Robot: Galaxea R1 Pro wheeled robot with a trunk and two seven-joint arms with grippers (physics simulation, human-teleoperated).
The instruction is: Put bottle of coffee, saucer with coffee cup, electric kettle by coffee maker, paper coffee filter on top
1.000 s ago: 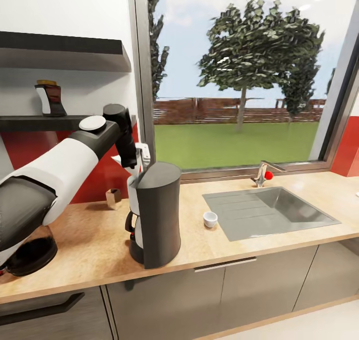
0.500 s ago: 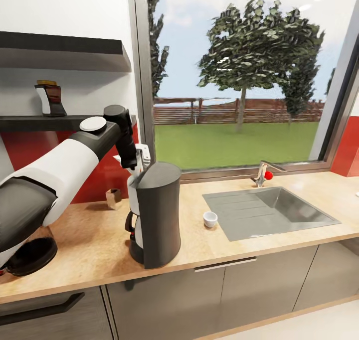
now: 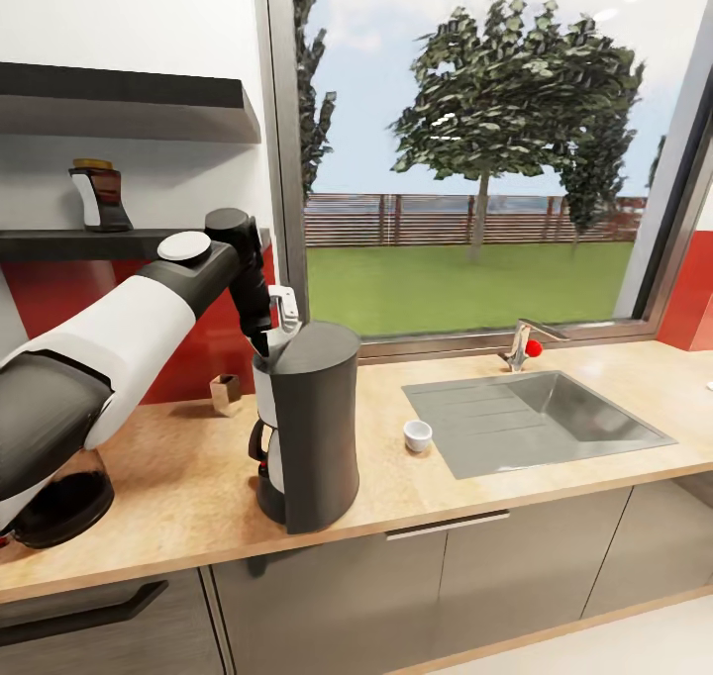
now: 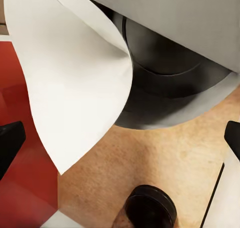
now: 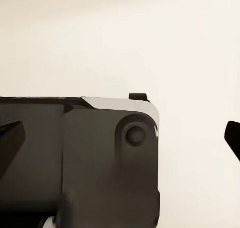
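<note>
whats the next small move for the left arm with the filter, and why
Probably lower the left gripper to press the filter into the coffee maker. The wrist view shows both fingertips spread wide with the paper coffee filter apart from them, leaning against the machine's top, so it looks released but not yet in the basket.

Running left to right under the window: the kitchen countertop (image 3: 198, 477), light wood-look, carrying the coffee maker (image 3: 309, 428). Sitting right of the coffee maker, the coffee cup (image 3: 418, 435), then the steel sink (image 3: 535, 420). Standing behind-left of the coffee maker, a small brown box (image 3: 225, 394). Resting at far left, the electric kettle (image 3: 59, 502). Holding the bottle of coffee (image 3: 98, 196) above, the kitchen shelf (image 3: 69, 244).
</note>
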